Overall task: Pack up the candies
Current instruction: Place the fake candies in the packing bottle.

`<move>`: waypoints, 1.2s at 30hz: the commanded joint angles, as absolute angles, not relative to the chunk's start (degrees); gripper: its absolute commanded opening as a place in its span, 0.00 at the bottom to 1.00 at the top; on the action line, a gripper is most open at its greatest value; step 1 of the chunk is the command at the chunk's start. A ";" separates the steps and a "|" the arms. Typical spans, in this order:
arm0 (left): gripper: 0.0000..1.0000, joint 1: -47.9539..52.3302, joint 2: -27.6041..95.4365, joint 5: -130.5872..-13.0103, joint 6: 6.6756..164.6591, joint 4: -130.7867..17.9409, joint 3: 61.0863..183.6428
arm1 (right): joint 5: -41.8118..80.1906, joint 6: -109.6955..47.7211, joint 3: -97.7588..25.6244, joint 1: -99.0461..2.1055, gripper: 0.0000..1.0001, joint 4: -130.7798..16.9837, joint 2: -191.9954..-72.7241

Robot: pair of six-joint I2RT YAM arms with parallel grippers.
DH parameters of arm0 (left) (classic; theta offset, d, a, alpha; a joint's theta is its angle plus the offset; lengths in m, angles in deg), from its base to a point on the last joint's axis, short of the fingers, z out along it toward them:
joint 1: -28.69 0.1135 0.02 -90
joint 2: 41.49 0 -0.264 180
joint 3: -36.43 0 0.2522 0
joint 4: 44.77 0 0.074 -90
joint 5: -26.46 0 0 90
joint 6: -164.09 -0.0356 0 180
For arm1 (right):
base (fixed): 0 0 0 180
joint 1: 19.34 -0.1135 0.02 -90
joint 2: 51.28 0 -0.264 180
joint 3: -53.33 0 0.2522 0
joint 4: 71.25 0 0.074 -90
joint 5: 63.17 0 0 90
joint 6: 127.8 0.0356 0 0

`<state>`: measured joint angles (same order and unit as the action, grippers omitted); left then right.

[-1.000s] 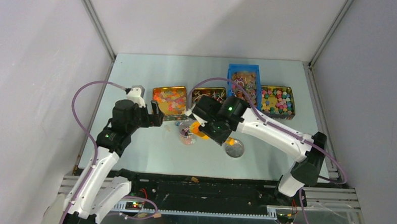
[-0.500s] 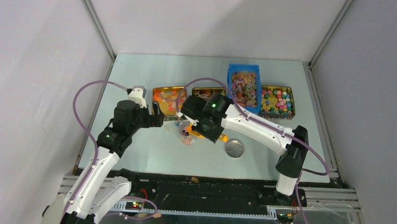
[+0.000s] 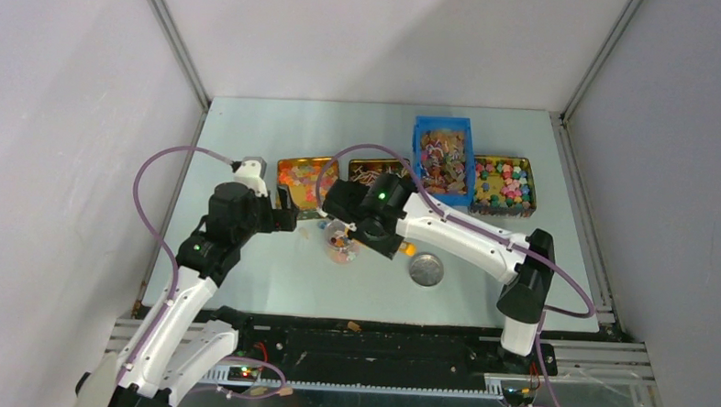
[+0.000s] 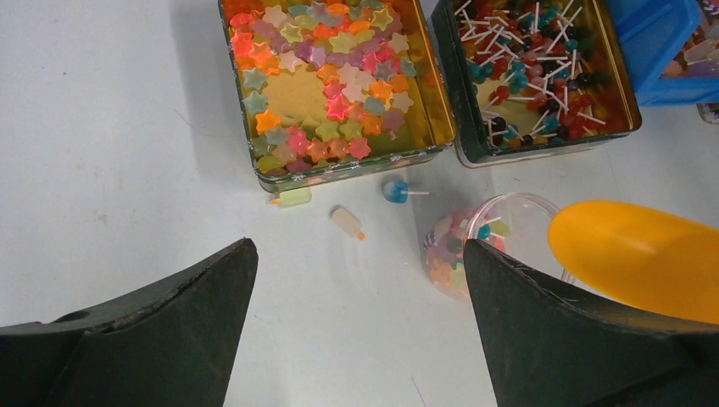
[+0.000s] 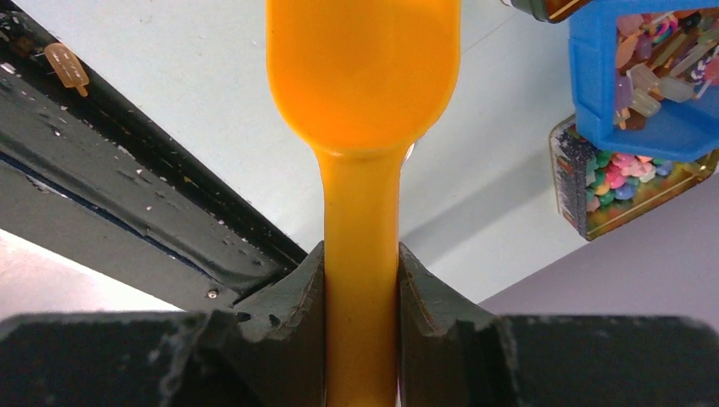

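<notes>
Four containers (image 3: 443,123) of candies (image 4: 326,85) stand in a row at the far side of the table (image 3: 262,273). A clear cup (image 4: 509,237) just in front of them holds a small portion. The right gripper (image 5: 360,267) clamps the handle of the orange scoop (image 5: 363,76), with the bowl at the cup rim, apparently for tipping. The load is not visible. The left gripper (image 4: 356,254) hangs empty beside the cup with its jaws spread wide, probably ready to steady it. Three loose pieces (image 4: 348,222) lie near the star tin.

Even bright light, soft shadows, sharp focus
</notes>
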<state>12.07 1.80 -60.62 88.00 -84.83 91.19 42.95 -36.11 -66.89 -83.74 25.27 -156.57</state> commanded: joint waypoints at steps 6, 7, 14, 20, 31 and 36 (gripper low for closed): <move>1.00 11.13 1.68 -59.06 86.80 -84.43 92.32 | 47.79 -36.52 -69.24 -85.37 0.00 26.35 -157.74; 1.00 11.11 1.76 -58.99 86.76 -84.45 92.34 | 47.94 -36.54 -69.22 -85.42 0.00 26.35 -157.68; 1.00 11.02 1.92 -58.90 86.74 -84.45 92.45 | 49.50 -36.88 -69.70 -85.88 0.00 26.33 -157.57; 1.00 10.93 2.02 -58.76 86.74 -84.43 92.42 | 51.75 -36.92 -70.06 -87.48 0.00 26.35 -158.14; 1.00 10.67 2.22 -58.04 86.66 -84.53 92.50 | 57.79 -37.24 -69.18 -90.40 0.00 26.60 -158.87; 1.00 10.57 2.37 -58.02 86.66 -84.60 92.47 | 59.44 -37.48 -68.37 -91.28 0.00 26.49 -159.19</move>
<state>11.06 2.13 -59.11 87.98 -84.88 91.19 55.76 -36.94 -67.78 -90.39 26.36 -158.54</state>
